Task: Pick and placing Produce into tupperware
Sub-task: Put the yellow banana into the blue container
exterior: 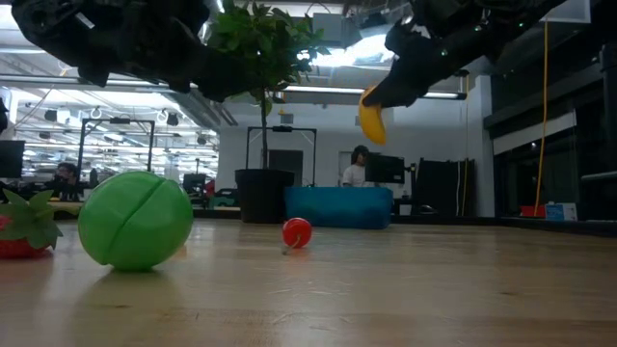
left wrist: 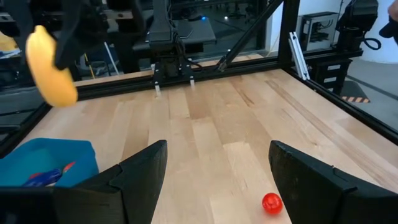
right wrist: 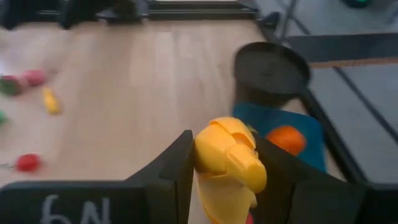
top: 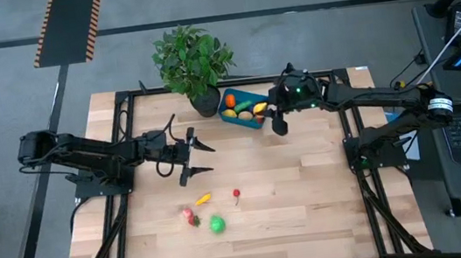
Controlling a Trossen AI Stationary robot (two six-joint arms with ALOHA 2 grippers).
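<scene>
My right gripper (top: 277, 123) is shut on a yellow banana (exterior: 371, 118) in the air, just by the right end of the teal tupperware (top: 242, 112). The tupperware stands at the table's far side and holds an orange piece (right wrist: 286, 139) and other produce. On the table nearer the front lie a green ball (top: 217, 225), a strawberry (top: 190, 215), a red cherry (top: 237, 194) and a yellow-orange piece (top: 203, 199). My left gripper (top: 194, 155) hovers open at centre-left, with nothing between its fingers. My right gripper pinches the banana (right wrist: 229, 163) between its two fingers (right wrist: 178, 167), one on each side of it. The fingers slant down from the table's right side. In the low view they are on the banana's upper end (exterior: 369, 96), and the rest hangs below them, well clear of the table.
A leafy plant in a dark pot (top: 204, 104) stands right beside the tupperware's left end. A black frame (top: 123, 116) runs around the table. There is bare wood between the loose produce and the tupperware. People sit in the room beyond the table.
</scene>
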